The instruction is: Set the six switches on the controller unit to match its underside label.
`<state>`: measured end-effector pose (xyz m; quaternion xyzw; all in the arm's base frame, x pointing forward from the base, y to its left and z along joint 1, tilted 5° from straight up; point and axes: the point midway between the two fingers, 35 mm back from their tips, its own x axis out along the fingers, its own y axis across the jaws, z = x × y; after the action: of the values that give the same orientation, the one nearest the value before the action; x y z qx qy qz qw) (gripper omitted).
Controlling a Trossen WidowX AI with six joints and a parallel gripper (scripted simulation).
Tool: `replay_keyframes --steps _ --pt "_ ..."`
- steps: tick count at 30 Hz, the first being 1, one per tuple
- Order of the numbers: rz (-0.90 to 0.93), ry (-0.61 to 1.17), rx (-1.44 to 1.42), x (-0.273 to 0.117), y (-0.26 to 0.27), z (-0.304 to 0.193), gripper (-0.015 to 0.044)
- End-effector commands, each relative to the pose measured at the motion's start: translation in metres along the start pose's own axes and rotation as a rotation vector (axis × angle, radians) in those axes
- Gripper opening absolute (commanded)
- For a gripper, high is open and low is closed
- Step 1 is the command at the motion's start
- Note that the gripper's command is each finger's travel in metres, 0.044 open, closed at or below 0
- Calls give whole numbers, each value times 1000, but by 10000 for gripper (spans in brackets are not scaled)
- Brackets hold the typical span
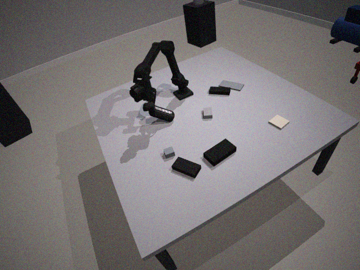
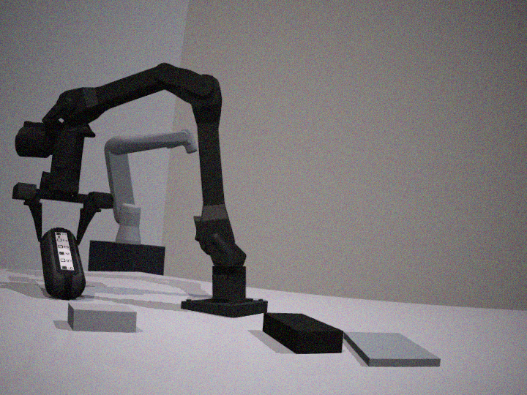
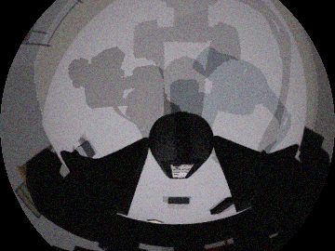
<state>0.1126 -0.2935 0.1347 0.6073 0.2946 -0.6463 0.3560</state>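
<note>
The dark grey controller unit (image 1: 168, 116) (image 2: 75, 284) (image 3: 181, 123) is tipped steeply, its lower end close to the bench; whether it touches is unclear. Its label (image 1: 162, 109) (image 2: 64, 254) (image 3: 180, 171) faces outward. In the exterior view its squares read, top to bottom: filled, empty, empty, filled, empty, filled; the printed numbers are too small to read surely. The switches are hidden. My gripper (image 1: 148, 108) (image 2: 59, 241) (image 3: 181, 140) points down, shut on the unit's upper end, one finger on each side.
Black boxes (image 1: 220, 152) (image 1: 186, 167) (image 1: 219, 90) (image 2: 298, 333) lie on the bench. A light grey block (image 1: 207, 112) (image 2: 102, 318) is near the unit; another grey block (image 1: 168, 152) lies farther along. A grey-blue plate (image 1: 232, 84) (image 2: 397, 348) and a cream tile (image 1: 278, 121) lie flat.
</note>
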Motion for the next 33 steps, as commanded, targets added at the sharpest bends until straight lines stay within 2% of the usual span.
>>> replay_keyframes --steps 1,33 --pt "4 4 -1 -3 1 -4 336" --pt "4 6 0 -19 1 -25 336"
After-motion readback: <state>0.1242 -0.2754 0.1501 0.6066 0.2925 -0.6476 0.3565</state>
